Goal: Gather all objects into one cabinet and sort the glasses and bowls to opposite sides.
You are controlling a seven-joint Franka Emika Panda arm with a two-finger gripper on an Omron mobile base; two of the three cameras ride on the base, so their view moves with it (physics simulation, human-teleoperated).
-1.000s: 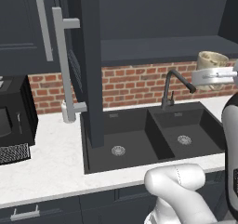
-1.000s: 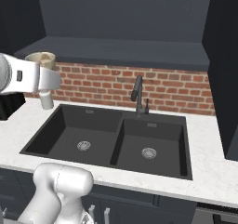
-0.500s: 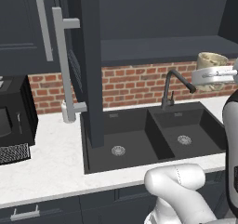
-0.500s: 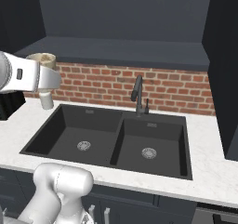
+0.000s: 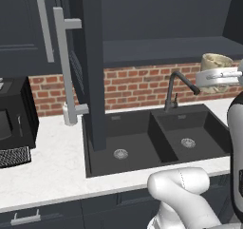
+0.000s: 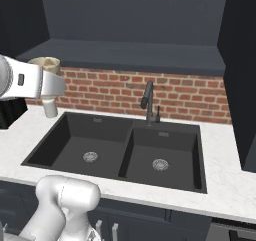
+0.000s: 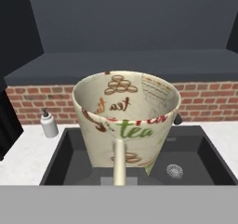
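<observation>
Careful, your end effector (image 7: 118, 183) is clamped on the cream tea cup (image 7: 126, 121), carried high over the black sink (image 6: 120, 147) below the open cabinet shelf (image 6: 130, 52); clip that shelf edge and it could slip.

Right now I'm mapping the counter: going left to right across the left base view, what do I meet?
Black microwave → grey bar handle of the open cabinet door → left sink basin → faucet → cream cup.
</observation>
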